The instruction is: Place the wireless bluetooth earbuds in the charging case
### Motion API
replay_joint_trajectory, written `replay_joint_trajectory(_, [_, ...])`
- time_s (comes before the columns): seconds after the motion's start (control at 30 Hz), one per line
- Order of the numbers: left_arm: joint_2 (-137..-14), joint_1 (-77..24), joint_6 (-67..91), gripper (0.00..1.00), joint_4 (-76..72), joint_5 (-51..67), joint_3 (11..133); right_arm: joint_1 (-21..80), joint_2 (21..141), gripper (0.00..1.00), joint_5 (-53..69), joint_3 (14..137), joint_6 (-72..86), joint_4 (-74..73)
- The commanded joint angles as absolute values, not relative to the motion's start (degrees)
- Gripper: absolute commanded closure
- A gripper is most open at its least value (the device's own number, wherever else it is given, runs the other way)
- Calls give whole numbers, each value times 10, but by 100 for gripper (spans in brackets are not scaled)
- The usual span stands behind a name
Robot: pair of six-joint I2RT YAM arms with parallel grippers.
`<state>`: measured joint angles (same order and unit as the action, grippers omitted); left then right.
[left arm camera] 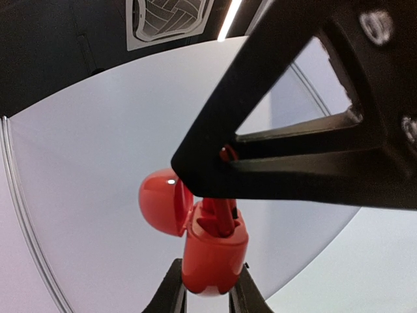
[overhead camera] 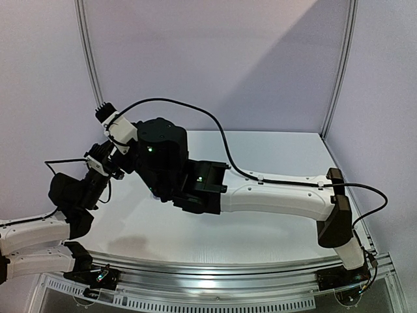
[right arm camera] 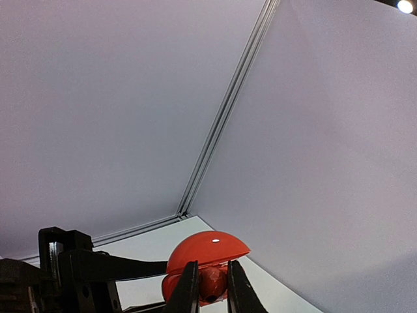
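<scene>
In the left wrist view my left gripper [left arm camera: 208, 268] is shut on the body of a red charging case [left arm camera: 214, 257], held upright with its domed lid [left arm camera: 163, 199] hinged open to the left. My right gripper [left arm camera: 218, 186] reaches in from the upper right, shut on a red earbud [left arm camera: 225, 218] whose lower end sits in the case's opening. In the right wrist view the right gripper [right arm camera: 210, 279] pinches the red earbud [right arm camera: 213, 285] under the open lid [right arm camera: 208, 251]. From above, both grippers meet at mid-left and hide the case. Other earbuds are out of view.
The left arm [overhead camera: 39, 231] comes from the near left. The right arm [overhead camera: 273, 195] stretches across the white table [overhead camera: 273, 153] from the near right. Pale walls and a corner post [overhead camera: 339, 72] stand behind. Left gripper parts [right arm camera: 71, 274] show beside the right fingers.
</scene>
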<state>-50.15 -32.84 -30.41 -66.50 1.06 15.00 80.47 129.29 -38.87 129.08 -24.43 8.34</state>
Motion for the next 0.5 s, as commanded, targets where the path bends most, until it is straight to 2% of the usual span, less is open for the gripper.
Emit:
replay_joint_trajectory(0.0, [-490,-323,-304,100,-694,16,149,810,1327,87,-379,1304,-245,33])
replay_joint_trajectory(0.47, [-487,-322,-304,100,-693,18,149,809,1337,82,-376,1316,-246,33])
